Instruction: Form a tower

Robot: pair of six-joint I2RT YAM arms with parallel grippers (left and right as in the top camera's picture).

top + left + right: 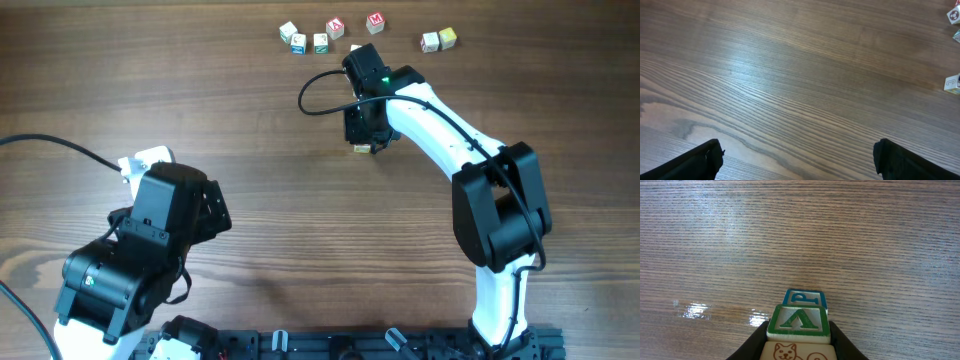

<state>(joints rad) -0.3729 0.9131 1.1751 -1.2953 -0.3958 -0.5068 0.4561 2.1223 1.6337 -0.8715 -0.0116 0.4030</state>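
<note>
Overhead: the right gripper [363, 140] reaches to the middle of the worktop [250, 150], and a cream sliver of the tower [361, 148] shows under it. Loose cubes [336, 28] lie scattered beyond, near the far edge. The left gripper [148, 162] sits well apart at the near left.

Left wrist: the left gripper's [797, 147] jaws stand wide, released, over bare wood.

Right wrist: the jaws clench the tower [799, 322], 3 cubes in line: cat cube [796, 352] nearest, green cube, then blue cube [805, 298].
</note>
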